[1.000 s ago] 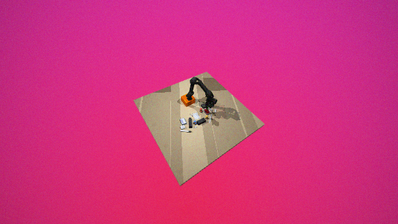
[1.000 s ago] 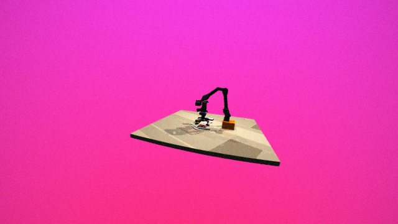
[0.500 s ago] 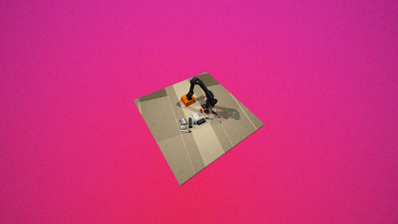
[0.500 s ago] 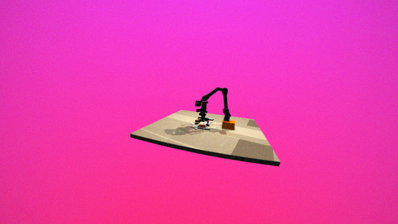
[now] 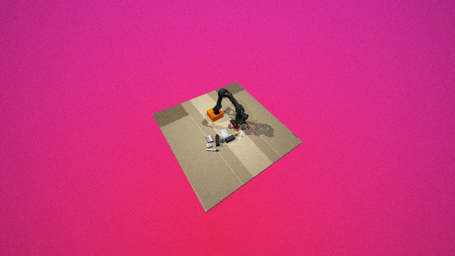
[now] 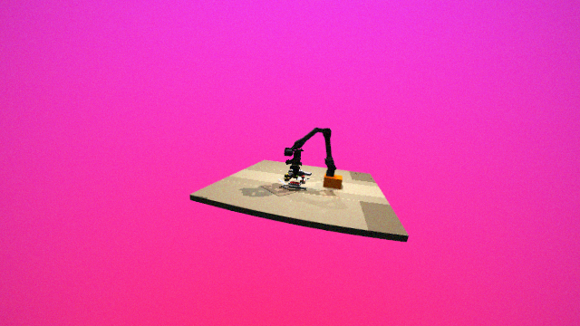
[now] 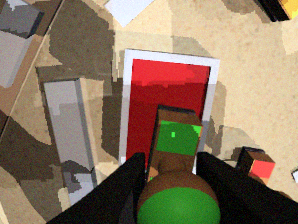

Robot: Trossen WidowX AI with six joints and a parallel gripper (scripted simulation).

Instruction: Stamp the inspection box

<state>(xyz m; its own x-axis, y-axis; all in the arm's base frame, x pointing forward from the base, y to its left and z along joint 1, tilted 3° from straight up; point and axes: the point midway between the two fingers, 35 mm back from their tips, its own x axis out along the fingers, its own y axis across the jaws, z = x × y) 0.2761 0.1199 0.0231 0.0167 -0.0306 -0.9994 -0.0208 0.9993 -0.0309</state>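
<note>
My gripper (image 7: 170,161) (image 6: 295,175) is shut on the stamp with the green round knob (image 7: 179,207) and green-marked brown block. The stamp is upright over the lower right part of the red ink pad (image 7: 167,75) (image 5: 237,126), which has a white rim. Whether its underside touches the pad is hidden. The white card (image 5: 223,132) lies on the bench beside the pad; its box and any print are too small to read. A red-marked stamp (image 7: 261,169) stands to the right of the pad in the wrist view.
A grey bar (image 7: 67,120) lies left of the pad in the wrist view. A black block (image 5: 229,139), a black bar (image 5: 217,141), a white box (image 5: 209,139) and a white marker (image 5: 212,150) lie beyond the card. A yellow-topped item (image 5: 236,134) stands near the black block.
</note>
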